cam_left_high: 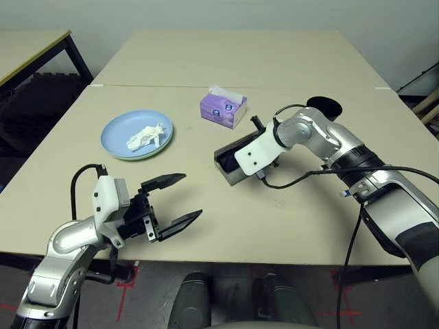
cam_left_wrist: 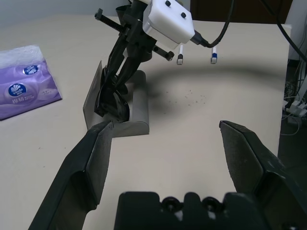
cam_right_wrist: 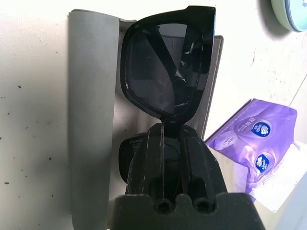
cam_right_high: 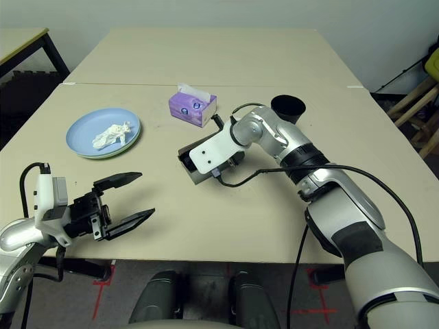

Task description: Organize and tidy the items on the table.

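My right gripper (cam_right_wrist: 169, 128) is shut on the bridge of the black sunglasses (cam_right_wrist: 153, 72). It holds them in the open grey glasses case (cam_left_high: 237, 177) at the table's middle. My left gripper (cam_left_high: 192, 195) hangs open and empty over the front left of the table (cam_left_high: 288, 226), well short of the case. A crumpled white tissue (cam_left_high: 145, 137) lies on the blue plate (cam_left_high: 116, 133), which shows a green rim under it. The purple tissue box (cam_left_high: 223, 110) stands behind the case. The black cup (cam_left_high: 324, 107) is at the back right. Two white cable plugs hang from my right arm.
A smaller tan table (cam_left_high: 27, 48) with black legs stands off the far left corner. A black cable (cam_left_high: 302, 178) from my right wrist loops low over the tabletop. A thin seam (cam_left_high: 137, 86) crosses the table behind the tissue box.
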Available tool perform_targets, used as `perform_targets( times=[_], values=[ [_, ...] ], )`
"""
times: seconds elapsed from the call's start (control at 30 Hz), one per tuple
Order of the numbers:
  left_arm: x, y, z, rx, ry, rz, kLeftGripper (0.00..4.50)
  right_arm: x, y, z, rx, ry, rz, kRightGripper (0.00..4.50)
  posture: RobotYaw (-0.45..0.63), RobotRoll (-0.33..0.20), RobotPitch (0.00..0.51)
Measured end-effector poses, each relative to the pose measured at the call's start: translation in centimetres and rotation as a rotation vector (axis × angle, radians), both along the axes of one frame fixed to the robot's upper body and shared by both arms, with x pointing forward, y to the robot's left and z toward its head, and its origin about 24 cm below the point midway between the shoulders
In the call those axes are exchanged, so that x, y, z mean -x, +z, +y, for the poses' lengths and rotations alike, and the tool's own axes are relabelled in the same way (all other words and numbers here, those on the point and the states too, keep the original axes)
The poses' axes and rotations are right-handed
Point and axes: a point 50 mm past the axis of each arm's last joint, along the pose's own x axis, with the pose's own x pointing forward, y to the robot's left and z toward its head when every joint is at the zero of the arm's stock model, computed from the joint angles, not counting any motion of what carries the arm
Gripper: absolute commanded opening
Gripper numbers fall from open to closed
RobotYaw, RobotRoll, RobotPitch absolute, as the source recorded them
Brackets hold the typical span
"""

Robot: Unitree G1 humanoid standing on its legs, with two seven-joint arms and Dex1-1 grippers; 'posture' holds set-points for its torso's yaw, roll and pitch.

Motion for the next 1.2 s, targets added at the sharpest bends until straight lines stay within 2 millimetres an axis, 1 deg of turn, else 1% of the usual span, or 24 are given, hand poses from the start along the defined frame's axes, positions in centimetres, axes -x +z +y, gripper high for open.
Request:
perform_targets(
  times=[0.37,0.43,0.47,0.5,0.53,0.57,0.73,0.77,1.0,1.07,1.2],
  values=[
    [0.1,0.2,-0.3,-0.003,-0.003,0.004,4.50,0.3,-0.9,-0.7,0.028,-0.006,0.041,0.31,0.26,0.000,0.091],
    [0.1,0.2,-0.3,-0.003,-0.003,0.007,4.50,0.4,-0.8,-0.7,0.027,-0.003,0.043,1.07,0.26,0.000,0.091],
    [0.1,0.2,-0.3,-0.003,-0.003,0.007,4.50,0.4,-0.9,-0.7,0.027,-0.004,0.047,1.34,0.26,0.000,0.091],
    [0.0,0.2,-0.3,-0.003,-0.003,0.007,4.50,0.5,-1.0,-0.7,0.025,-0.006,0.051,1.74,0.25,0.000,0.092],
    [0.0,0.2,-0.3,-0.003,-0.003,0.008,4.50,0.5,-1.1,-0.7,0.023,-0.009,0.054,2.05,0.25,0.000,0.092],
    [0.0,0.2,-0.3,-0.003,-0.003,0.008,4.50,0.4,-0.9,-0.6,0.013,-0.012,0.048,2.53,0.25,0.000,0.092],
    [-0.1,0.4,-0.3,-0.004,-0.005,0.001,4.50,0.2,-0.3,-0.4,-0.025,-0.027,0.022,4.35,0.24,0.000,0.088],
    [-0.2,0.5,-0.4,-0.004,-0.007,-0.005,4.50,0.2,-0.1,-0.4,-0.033,-0.030,0.018,4.47,0.24,0.000,0.088],
    [-0.5,0.8,-0.4,-0.004,-0.012,-0.022,4.50,0.0,0.4,-0.3,-0.045,-0.044,0.011,4.47,0.23,0.000,0.080],
    [-0.6,0.9,-0.4,-0.004,-0.014,-0.026,4.50,-0.3,1.1,-0.5,-0.077,-0.068,0.007,4.47,0.22,0.000,0.077],
    [-0.9,0.9,-0.3,-0.002,-0.007,-0.025,4.50,-0.7,3.2,-1.0,-0.190,-0.130,0.008,4.47,0.21,0.000,0.073]
  ],
)
